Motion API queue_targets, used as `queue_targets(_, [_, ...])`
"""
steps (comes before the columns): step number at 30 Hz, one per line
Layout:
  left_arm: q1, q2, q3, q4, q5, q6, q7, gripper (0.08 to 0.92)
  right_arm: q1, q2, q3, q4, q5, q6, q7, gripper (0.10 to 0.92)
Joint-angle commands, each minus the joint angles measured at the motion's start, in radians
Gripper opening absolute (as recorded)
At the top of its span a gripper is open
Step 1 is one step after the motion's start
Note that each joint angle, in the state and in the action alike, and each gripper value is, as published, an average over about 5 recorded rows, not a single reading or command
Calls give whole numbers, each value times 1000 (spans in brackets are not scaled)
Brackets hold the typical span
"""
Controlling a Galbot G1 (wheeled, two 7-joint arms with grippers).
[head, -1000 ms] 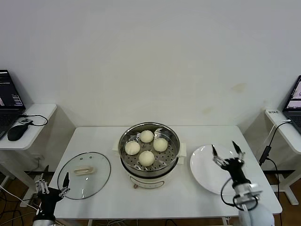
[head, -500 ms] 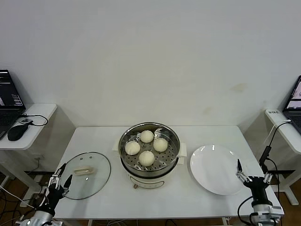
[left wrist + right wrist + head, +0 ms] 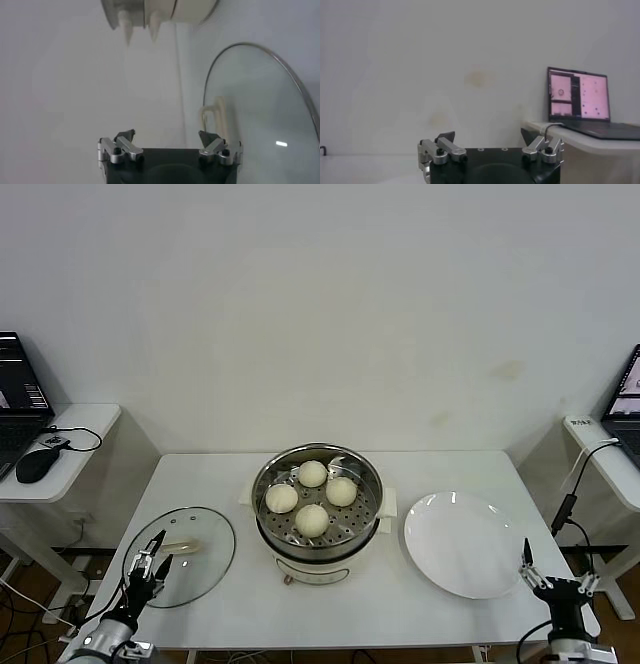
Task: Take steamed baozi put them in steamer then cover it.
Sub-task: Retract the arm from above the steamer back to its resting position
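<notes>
Four cream-white baozi (image 3: 312, 497) sit on the perforated tray inside the steel steamer (image 3: 318, 536) at the table's middle. The clear glass cover (image 3: 190, 569) lies flat on the table at the left, its cream handle (image 3: 179, 548) up; it also shows in the left wrist view (image 3: 260, 115). My left gripper (image 3: 152, 562) is open over the cover's near-left part, close to the handle (image 3: 212, 116). My right gripper (image 3: 555, 579) is open and empty past the table's front right corner, beside the white plate (image 3: 458, 545).
The steamer's cream base shows in the left wrist view (image 3: 165, 10). Side tables stand at both sides: the left one holds a laptop (image 3: 18, 389) and a mouse (image 3: 35, 466), the right one a laptop (image 3: 577, 95). A cable hangs at the right.
My left gripper has come down from the table's front left edge to over the cover. My right gripper has drawn back from over the plate to beyond the front right corner.
</notes>
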Motion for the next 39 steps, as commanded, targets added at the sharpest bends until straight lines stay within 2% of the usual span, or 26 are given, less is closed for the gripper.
queue_targets(1, [-131, 13, 39, 137, 32, -2, -4, 823, -18, 19, 26, 1, -6, 12, 11, 823])
queue_targets(10, [-192, 23, 60, 225, 32, 2, -9, 823, -25, 31, 30, -1, -26, 17, 9, 823])
queue_targets(36, [-264, -1, 80, 288, 36, 16, -25, 822, -28, 38, -17, -2, -56, 17, 4, 823])
queue_targets(39, [-270, -3, 83, 303, 36, 19, -25, 801, -29, 39, -21, -3, -61, 16, 3, 823])
